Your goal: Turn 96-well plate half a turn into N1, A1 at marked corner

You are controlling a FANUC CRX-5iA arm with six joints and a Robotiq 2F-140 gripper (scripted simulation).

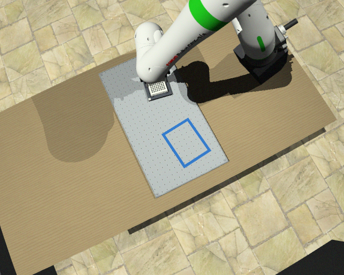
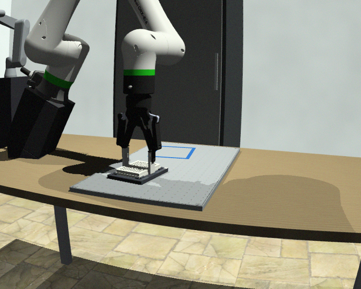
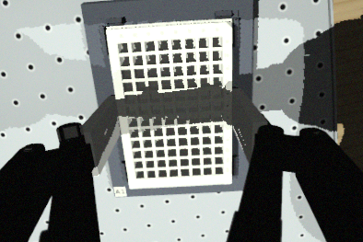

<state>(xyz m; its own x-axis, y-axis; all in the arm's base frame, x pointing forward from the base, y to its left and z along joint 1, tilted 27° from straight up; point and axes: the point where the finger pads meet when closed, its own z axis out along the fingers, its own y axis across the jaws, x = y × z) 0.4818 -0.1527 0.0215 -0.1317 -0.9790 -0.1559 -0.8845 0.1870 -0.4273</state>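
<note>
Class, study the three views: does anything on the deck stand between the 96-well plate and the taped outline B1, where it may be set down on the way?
Nothing visible does. The end effector is shut on the 96-well plate, which sits in nest N1. The perforated deck from there to the blue outline B1 shows no object.
</note>
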